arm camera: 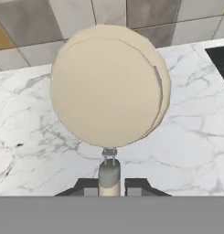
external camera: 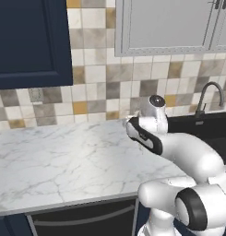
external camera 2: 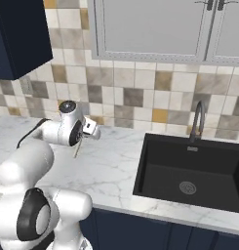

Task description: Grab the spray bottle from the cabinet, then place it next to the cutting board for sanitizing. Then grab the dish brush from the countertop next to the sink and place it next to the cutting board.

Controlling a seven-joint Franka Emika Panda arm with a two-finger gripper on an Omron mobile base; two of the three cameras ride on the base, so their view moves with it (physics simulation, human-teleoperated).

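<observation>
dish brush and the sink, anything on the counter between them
Nothing: in the right base view bare countertop runs from the dish brush, held in the gripper, to the sink.

Kitchen: marble countertop, tiled backsplash, black sink with faucet right of gripper; wall cabinets above.

The countertop looks like polished grey-veined white marble, the dish brush matt beige, the sink matt black.
</observation>
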